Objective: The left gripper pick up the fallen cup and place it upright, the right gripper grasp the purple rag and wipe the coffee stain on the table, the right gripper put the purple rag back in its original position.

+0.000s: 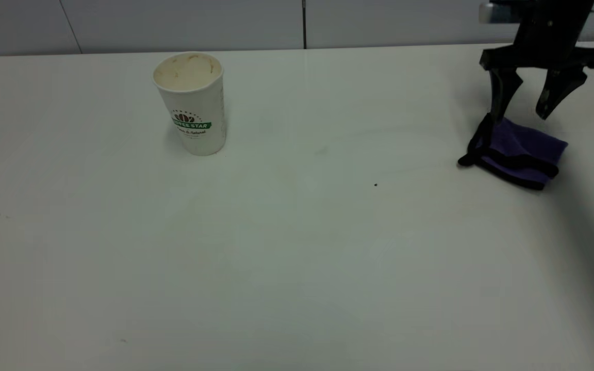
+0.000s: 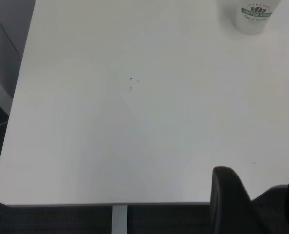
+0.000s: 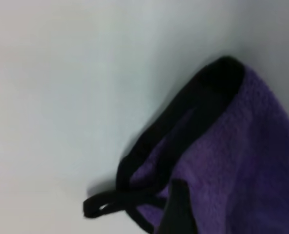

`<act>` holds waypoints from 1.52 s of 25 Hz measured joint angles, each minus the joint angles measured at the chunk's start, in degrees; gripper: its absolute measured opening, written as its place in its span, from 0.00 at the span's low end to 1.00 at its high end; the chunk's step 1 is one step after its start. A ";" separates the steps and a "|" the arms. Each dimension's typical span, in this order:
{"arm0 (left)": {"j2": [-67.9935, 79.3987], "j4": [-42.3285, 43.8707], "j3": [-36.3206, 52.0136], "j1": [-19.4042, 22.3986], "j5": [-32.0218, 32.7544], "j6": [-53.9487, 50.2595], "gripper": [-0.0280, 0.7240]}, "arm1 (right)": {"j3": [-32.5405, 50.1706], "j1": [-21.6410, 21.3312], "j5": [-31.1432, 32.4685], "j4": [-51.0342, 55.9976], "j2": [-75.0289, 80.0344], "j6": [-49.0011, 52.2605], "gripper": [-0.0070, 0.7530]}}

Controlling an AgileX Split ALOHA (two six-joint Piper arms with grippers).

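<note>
White table, upright cup, purple rag

Cup upright; purple rag crumpled, far apart

A pale grey panelled wall runs behind the far edge of the work surface, split by a dark vertical seam near the middle and a slanted seam farther to the exterior view's left. In the left wrist view, dark flooring shows past the rounded corner — a pale leg descends beneath that edge — and a grey slanted panel stands alongside.
</note>
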 joint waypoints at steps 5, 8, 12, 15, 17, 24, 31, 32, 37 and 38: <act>0.00 0.00 0.00 0.00 0.00 0.00 0.45 | 9.44 0.00 -0.01 -0.04 -13.87 -1.09 0.97; 0.00 0.00 0.00 0.00 0.00 0.00 0.45 | 20.20 0.00 0.11 0.60 -25.26 -1.63 0.97; 0.00 0.00 0.00 0.00 0.00 0.00 0.45 | 33.27 0.00 0.46 1.38 -40.12 -2.88 0.97; 0.00 0.00 0.00 0.00 0.00 0.00 0.45 | 41.75 0.00 0.67 1.49 -50.67 -3.16 0.97; 0.00 0.00 0.00 0.00 0.00 0.00 0.45 | 47.77 0.00 0.78 1.49 -58.29 -3.16 0.97; 0.00 0.00 0.00 0.00 0.00 0.00 0.45 | 69.28 0.00 1.14 2.62 -85.64 -2.16 0.95; 0.00 0.00 0.00 0.00 0.00 0.00 0.45 | 89.82 0.00 0.02 3.10 -116.11 -1.62 0.92; 0.00 0.00 0.00 0.00 0.00 0.00 0.45 | 92.37 0.00 -0.58 2.44 -119.55 -1.41 0.91; 0.00 0.00 0.00 0.00 0.00 0.00 0.45 | 101.47 0.00 -2.75 -1.04 -134.00 -0.21 0.90; 0.00 0.00 0.00 0.00 0.00 0.00 0.45 | 102.87 0.00 -3.80 -1.19 -136.27 -0.21 0.90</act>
